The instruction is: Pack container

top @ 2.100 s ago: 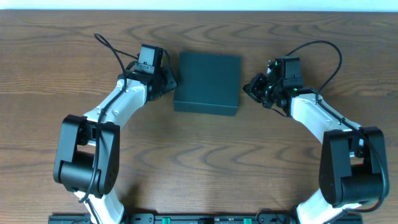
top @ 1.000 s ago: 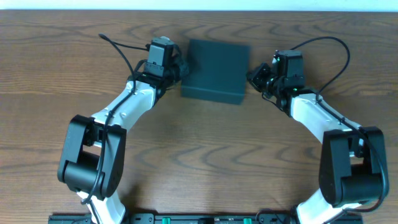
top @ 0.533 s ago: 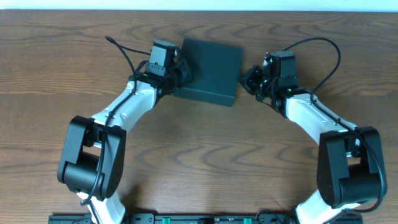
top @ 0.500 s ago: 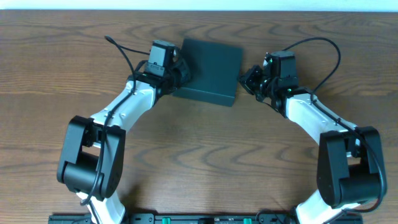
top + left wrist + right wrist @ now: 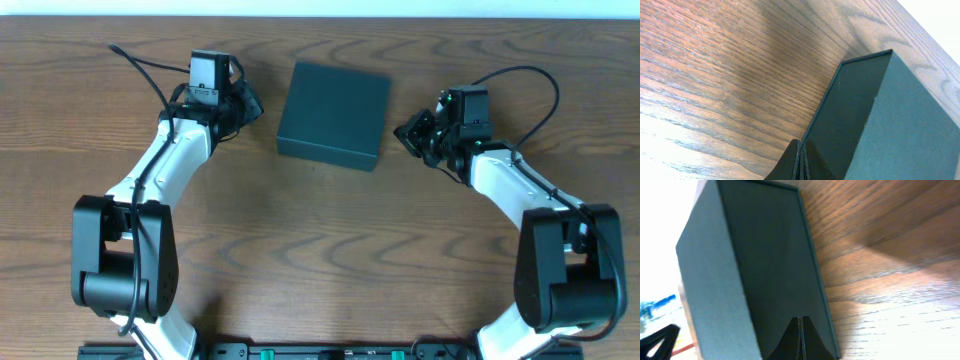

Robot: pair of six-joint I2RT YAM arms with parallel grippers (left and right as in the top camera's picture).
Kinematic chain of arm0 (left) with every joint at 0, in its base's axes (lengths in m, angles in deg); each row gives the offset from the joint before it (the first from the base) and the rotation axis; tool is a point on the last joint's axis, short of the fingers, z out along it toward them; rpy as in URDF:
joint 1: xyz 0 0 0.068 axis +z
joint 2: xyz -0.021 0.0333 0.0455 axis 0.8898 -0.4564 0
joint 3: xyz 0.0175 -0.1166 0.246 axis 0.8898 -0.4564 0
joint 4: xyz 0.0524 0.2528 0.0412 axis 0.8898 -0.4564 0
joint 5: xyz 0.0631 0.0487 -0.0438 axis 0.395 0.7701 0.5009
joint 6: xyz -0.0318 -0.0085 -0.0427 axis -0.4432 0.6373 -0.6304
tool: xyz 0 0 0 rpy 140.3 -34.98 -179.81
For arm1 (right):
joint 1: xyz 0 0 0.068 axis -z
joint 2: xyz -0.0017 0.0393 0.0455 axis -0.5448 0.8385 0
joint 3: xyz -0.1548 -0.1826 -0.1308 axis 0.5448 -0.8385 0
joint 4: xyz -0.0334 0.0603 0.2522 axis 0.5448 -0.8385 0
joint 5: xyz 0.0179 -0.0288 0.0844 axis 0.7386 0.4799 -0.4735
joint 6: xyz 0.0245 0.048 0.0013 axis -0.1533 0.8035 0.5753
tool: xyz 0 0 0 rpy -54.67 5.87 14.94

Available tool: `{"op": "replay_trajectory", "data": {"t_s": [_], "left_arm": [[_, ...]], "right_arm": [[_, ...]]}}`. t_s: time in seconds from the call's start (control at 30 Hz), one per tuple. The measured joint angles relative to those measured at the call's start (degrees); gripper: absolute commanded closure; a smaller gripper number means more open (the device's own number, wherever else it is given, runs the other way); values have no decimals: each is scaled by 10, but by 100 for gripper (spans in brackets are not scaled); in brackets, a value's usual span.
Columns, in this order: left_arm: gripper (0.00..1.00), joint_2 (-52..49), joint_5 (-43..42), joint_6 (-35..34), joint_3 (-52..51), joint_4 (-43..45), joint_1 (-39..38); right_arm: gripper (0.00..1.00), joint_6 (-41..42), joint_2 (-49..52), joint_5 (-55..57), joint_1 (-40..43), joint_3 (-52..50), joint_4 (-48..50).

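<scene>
The brown wood-grain bench (image 5: pixel 320 250) carries only one object, the dark teal-green rectangular cardboard container (image 5: pixel 333 112). It sits in the upper centre of the overhead frame with its lid down flat, turned slightly clockwise against the bench's edge. It lies where it lay half a second ago.

The change is in the arms. The left arm, which was pressed against the container's left edge, has swung back toward the upper left. Its left claw (image 5: pixel 250 103) now stands well apart from the box. The right claw (image 5: pixel 407 133) has eased a little to the right and sits near the container's right side without touching it.

Both wrist views show the fingers pinched together on nothing. The left claw (image 5: pixel 800 160) points at the container's near corner (image 5: pixel 890 115), and the right claw (image 5: pixel 801 337) faces its dark side wall (image 5: pixel 765 255).

With the lid closed, no loose items in sight and both arms clear, the nudging has paused for the moment. What is inside cannot be seen.

No brand, label or writing shows on the container or anywhere else.
</scene>
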Motion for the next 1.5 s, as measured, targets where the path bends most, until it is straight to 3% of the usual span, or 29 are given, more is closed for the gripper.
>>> {"op": "replay_trajectory", "data": {"t_s": [0.33, 0.9, 1.5], "left_arm": [[94, -71, -12, -2, 0, 72, -2], [94, -99, -81, -43, 0, 83, -38], [94, -99, -147, -20, 3, -60, -37]], "right_arm": [[99, -5, 0, 38, -1, 0, -5], [99, 10, 52, 38, -42, 0, 46], [99, 33, 52, 1, -34, 2, -43]]}}
